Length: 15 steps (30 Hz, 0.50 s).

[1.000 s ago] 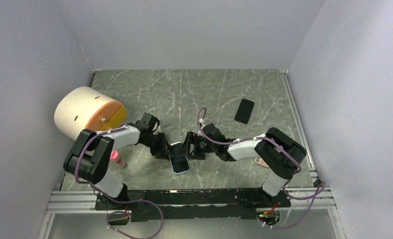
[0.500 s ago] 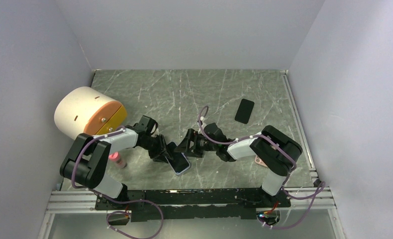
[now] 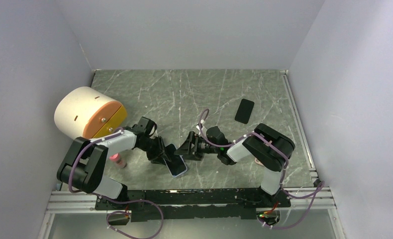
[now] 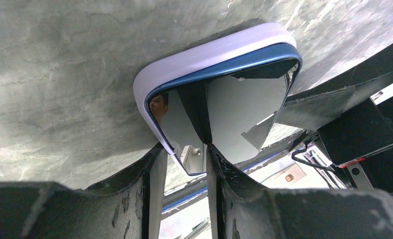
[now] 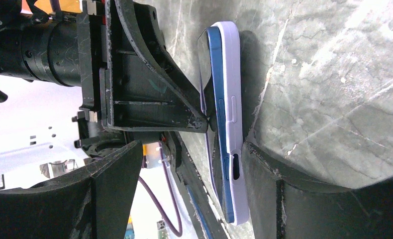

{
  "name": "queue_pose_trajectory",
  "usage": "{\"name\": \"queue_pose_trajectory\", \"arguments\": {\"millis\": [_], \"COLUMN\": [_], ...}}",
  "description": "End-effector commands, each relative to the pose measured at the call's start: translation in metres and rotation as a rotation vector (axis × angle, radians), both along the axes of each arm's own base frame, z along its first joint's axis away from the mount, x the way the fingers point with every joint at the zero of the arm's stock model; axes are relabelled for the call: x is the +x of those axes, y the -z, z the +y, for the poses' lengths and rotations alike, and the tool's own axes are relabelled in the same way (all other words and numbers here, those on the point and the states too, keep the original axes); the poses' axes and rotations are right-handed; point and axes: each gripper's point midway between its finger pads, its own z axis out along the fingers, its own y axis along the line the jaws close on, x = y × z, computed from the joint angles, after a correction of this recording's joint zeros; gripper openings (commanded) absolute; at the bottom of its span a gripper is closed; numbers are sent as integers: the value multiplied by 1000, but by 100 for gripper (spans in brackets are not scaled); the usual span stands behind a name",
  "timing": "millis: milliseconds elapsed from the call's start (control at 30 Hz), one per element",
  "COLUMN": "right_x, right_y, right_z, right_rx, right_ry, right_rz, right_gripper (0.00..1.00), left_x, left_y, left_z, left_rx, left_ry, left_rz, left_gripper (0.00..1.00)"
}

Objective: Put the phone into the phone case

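- Phone [image 3: 176, 166]: glossy, mirror-like glass face and a blue metallic rim with rounded corners. It lies on the worktop [image 3: 184, 94] between the two arms, near the front rail.
- Phone case [image 5: 233, 114]: smooth matte pale lilac shell with oblong side cut-outs. It lies under the phone, not yet pressed on, and the blue rim shows just above its lip.
- Left end effector [image 4: 184, 149]: scuffed black wedge-shaped fingers [image 4: 152, 172] stand a narrow gap apart. One tip is over the glass, the other just outside the phone's near edge, with nothing clamped between them.
- Right end effector [image 5: 192, 149]: jaws are spread wide and straddle the phone and case. One finger sits by the case back at the worktop; the other is clear of the screen.
- Worktop surface: grey-green stone pattern with pale veins.
- Black flat rectangular slab [image 3: 244, 110]: lies far right, well apart.
- White-and-orange cylinder [image 3: 87, 113]: lies on its side at the left wall.
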Motion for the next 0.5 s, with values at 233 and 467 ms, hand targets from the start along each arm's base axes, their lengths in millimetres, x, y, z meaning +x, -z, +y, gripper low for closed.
{"name": "queue_pose_trajectory", "arguments": {"millis": [233,467], "right_x": [-32,-35], "right_y": [-58,-58], "right_z": [30,31], "right_rx": [228,245], "right_ry": [-202,-208], "right_rz": [-57,-42], "right_gripper": [70,63], "left_x": [10,11], "left_y": [-11,-20], "left_z": [-14,-27], "left_rx": [-80,-174], "left_ry": [20,16], "left_rz": [-86,-93], "left_gripper": [37,32]}}
